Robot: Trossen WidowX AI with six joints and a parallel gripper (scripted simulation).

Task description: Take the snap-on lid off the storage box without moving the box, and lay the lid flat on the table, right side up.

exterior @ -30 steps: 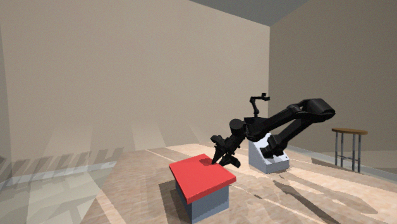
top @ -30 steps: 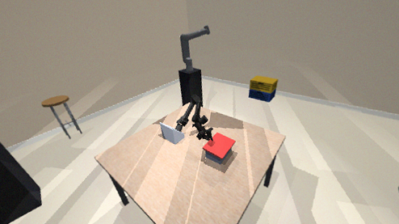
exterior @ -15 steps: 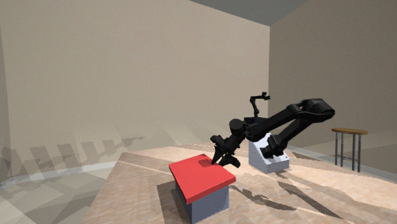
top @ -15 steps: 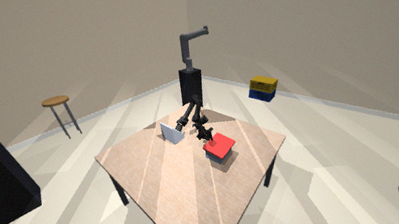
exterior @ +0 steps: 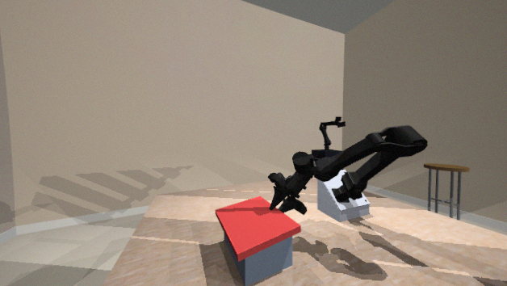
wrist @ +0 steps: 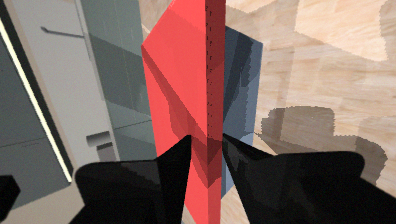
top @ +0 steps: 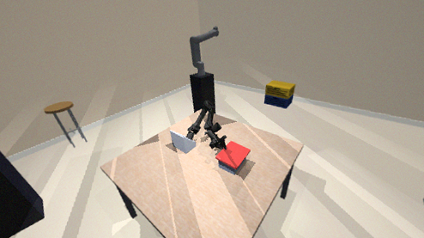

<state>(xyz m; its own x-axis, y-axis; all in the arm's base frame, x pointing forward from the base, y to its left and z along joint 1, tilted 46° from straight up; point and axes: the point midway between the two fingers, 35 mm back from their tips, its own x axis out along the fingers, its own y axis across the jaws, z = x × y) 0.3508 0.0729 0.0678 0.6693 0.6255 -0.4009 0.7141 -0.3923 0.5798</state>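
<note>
The red lid (top: 234, 155) (exterior: 258, 226) (wrist: 182, 60) lies over the top of the blue-grey storage box (top: 228, 168) (exterior: 268, 258) (wrist: 245, 80), its rim overhanging the walls. The box stands on the table (top: 188, 192) (exterior: 161, 242). My gripper (top: 224, 147) (exterior: 277, 209) (wrist: 205, 138) is shut on the lid's near edge, one finger on the top face and the other under the rim. In the exterior view the lower fingertip is hidden by the lid. I cannot tell whether there is a thin gap between lid and box.
A pale wedge-shaped block (top: 182, 142) (exterior: 359, 211) stands on the table beside the arm. A black pedestal (top: 203, 92) with a grey arm is at the table's back edge. A stool (top: 59, 107) (exterior: 446, 167) and stacked yellow and blue crates (top: 278, 95) are off the table.
</note>
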